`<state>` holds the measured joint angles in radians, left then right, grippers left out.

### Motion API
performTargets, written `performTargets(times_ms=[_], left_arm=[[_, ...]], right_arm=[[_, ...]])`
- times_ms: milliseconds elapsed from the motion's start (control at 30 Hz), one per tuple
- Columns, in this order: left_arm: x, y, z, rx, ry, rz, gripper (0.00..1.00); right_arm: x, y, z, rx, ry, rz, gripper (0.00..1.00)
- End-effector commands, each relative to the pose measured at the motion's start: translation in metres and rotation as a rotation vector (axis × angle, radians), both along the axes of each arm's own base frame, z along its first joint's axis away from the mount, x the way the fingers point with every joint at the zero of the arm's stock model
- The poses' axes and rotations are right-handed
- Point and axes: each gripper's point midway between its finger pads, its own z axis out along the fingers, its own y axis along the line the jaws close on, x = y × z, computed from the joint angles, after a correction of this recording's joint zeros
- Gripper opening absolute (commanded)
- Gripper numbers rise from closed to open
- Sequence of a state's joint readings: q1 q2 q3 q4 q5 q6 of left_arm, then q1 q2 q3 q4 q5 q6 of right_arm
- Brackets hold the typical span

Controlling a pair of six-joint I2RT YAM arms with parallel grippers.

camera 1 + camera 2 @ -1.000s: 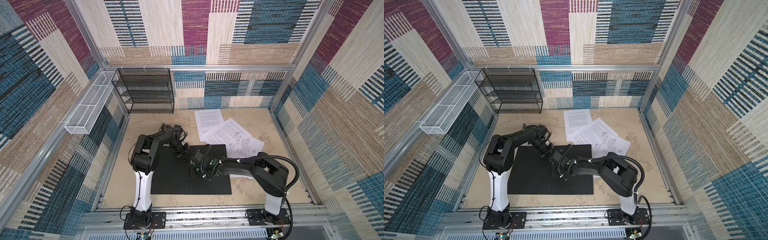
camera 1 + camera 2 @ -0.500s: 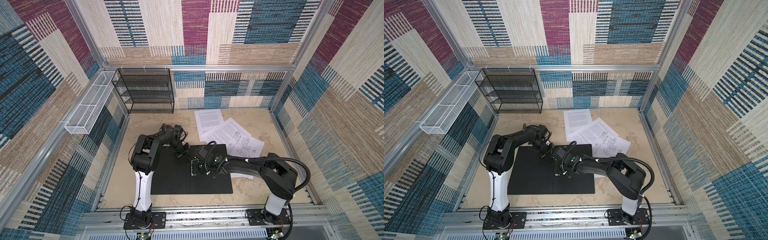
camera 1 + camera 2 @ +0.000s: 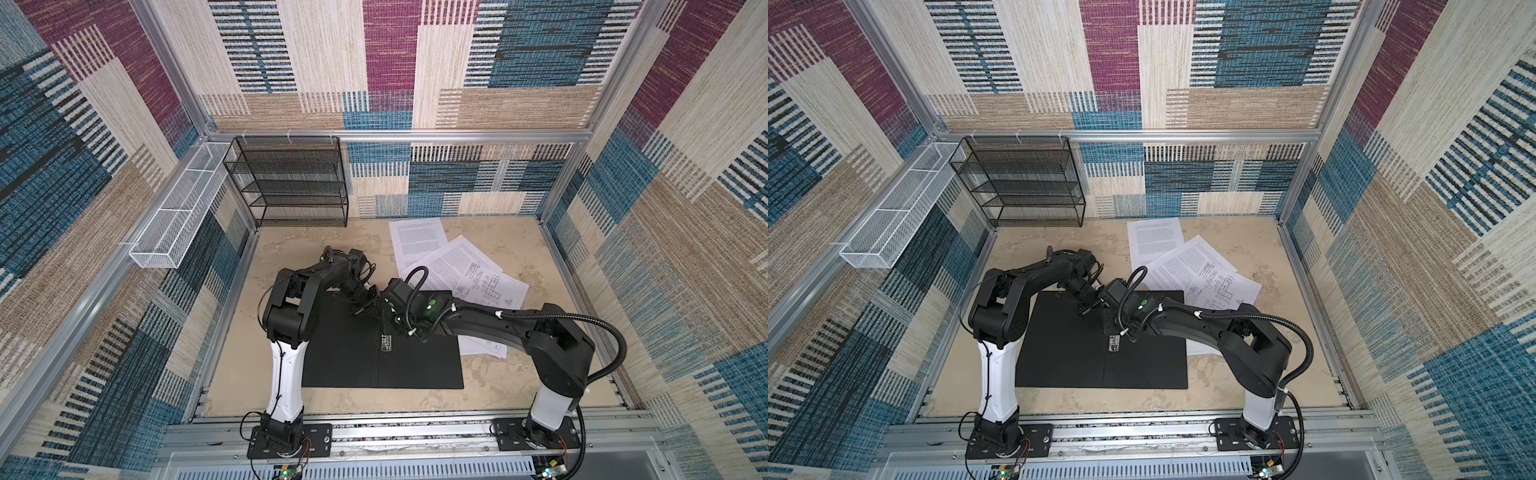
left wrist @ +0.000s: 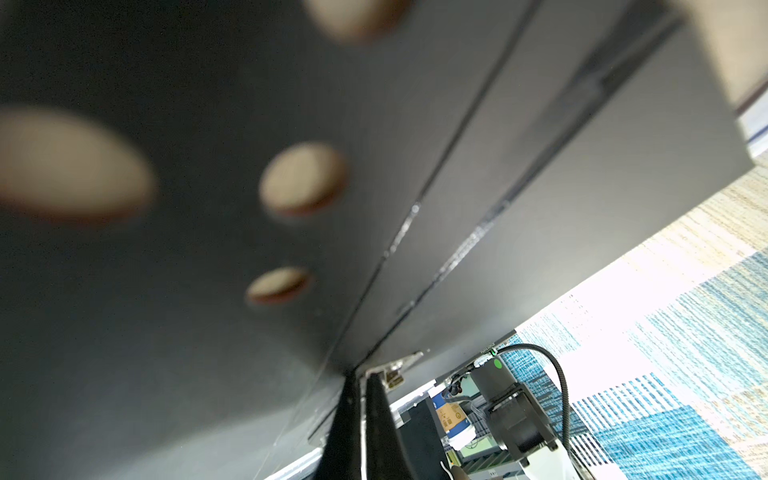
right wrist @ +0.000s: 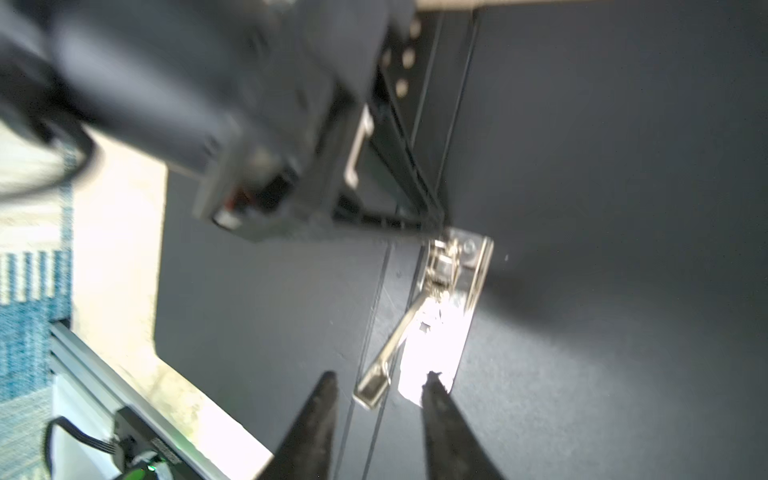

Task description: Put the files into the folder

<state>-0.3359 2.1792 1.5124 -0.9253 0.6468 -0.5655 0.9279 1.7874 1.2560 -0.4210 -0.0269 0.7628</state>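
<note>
**Top views.** In both top views the folder (image 3: 340, 357) (image 3: 1067, 353) lies open and flat at the front centre of the table (image 3: 519, 249), black inside up. The files (image 3: 453, 266) (image 3: 1183, 257) lie fanned on the table behind and to the right of the folder, and the nearest sheets reach its right edge. The left gripper (image 3: 365, 307) and right gripper (image 3: 384, 328) meet over the spine, just behind the metal clip (image 3: 386, 343).

**Left wrist view.** The left gripper (image 4: 361, 399) has its 2 fingers pressed together, tips at the spine groove of the folder (image 4: 540, 208). There are 4 blurred round holes (image 4: 303, 178) in the black panel.

**Right wrist view.** The right gripper (image 5: 380, 376) stands spread. The free end of the clip lever (image 5: 374, 378) lies between the 2 fingertips, and contact cannot be confirmed. The metal clip (image 5: 449, 299) sits on the folder (image 5: 602, 166) beside the spine.
</note>
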Motion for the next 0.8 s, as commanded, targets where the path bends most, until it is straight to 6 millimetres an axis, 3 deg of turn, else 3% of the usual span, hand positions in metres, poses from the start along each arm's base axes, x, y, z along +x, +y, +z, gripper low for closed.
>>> performTargets(times_ms=[0, 100, 267, 400, 500, 600, 667, 733, 767], left_arm=[[0.011, 0.022, -0.015, 0.137, -0.043, 0.014, 0.02], [0.024, 0.012, 0.005, 0.064, -0.069, 0.04, 0.08], [0.039, -0.004, 0.041, -0.074, -0.112, 0.061, 0.13], [0.043, -0.008, 0.073, -0.148, -0.171, 0.072, 0.21], [0.035, 0.011, 0.076, -0.083, -0.196, 0.101, 0.27], [0.018, 0.037, 0.068, -0.032, -0.197, 0.142, 0.39], [0.007, 0.056, 0.063, 0.0, -0.203, 0.176, 0.5], [-0.004, 0.068, 0.057, 0.009, -0.196, 0.19, 0.74], [-0.009, 0.071, 0.053, 0.013, -0.187, 0.188, 0.76]], right_arm=[[0.009, -0.001, 0.016, -0.006, -0.04, 0.014, 0.49], [0.005, -0.01, 0.019, -0.024, -0.048, 0.015, 0.51], [-0.032, -0.022, 0.008, 0.03, 0.012, 0.08, 0.32], [-0.055, -0.003, -0.005, 0.065, 0.035, 0.178, 0.18], [-0.057, 0.018, -0.007, 0.102, 0.037, 0.218, 0.16], [-0.054, 0.031, -0.012, 0.119, 0.047, 0.223, 0.15], [-0.051, 0.031, -0.016, 0.113, 0.047, 0.209, 0.14], [-0.046, 0.027, -0.023, 0.093, 0.05, 0.191, 0.14], [-0.043, 0.027, -0.025, 0.09, 0.049, 0.188, 0.14]])
